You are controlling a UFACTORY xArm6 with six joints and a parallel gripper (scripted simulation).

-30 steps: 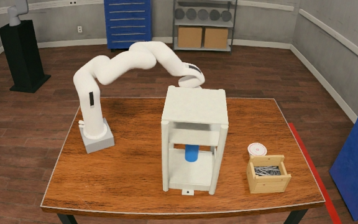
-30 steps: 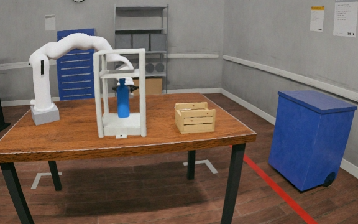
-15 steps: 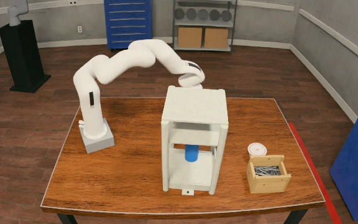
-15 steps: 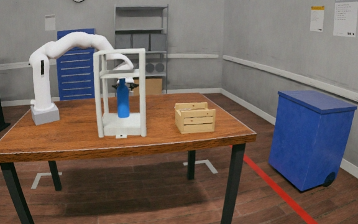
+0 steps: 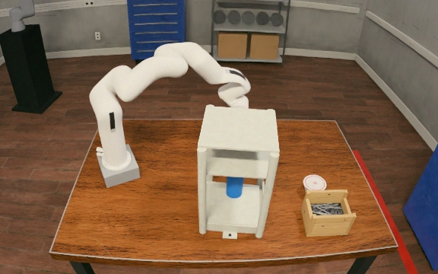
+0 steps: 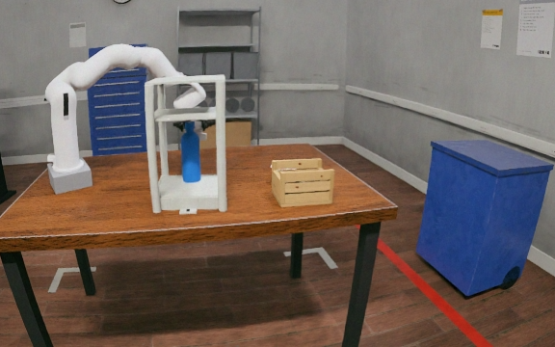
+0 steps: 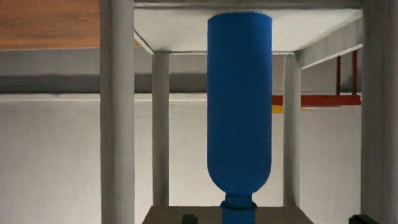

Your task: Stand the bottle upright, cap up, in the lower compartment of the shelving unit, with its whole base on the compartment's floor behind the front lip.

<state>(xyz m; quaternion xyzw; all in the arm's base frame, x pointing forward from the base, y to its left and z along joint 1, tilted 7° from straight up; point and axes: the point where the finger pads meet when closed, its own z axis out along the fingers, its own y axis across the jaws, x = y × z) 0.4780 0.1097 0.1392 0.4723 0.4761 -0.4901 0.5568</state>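
The blue bottle (image 5: 234, 187) stands upright, cap up, in the lower compartment of the white shelving unit (image 5: 238, 167). In the exterior view the bottle (image 6: 191, 154) rests with its base on the compartment floor, toward the back and well behind the front lip. My gripper (image 6: 192, 126) is open at the back of the unit. Its dark fingers stand on either side of the bottle's neck, apart from it. The wrist view is upside down. There the bottle (image 7: 240, 110) fills the middle between the shelf posts, with its cap at the bottom edge.
A wooden crate of nails (image 5: 328, 213) and a round white roll (image 5: 314, 183) sit on the table to the right of the shelf. My arm's base (image 5: 118, 171) stands to its left. A blue bin (image 6: 485, 212) stands on the floor off the table.
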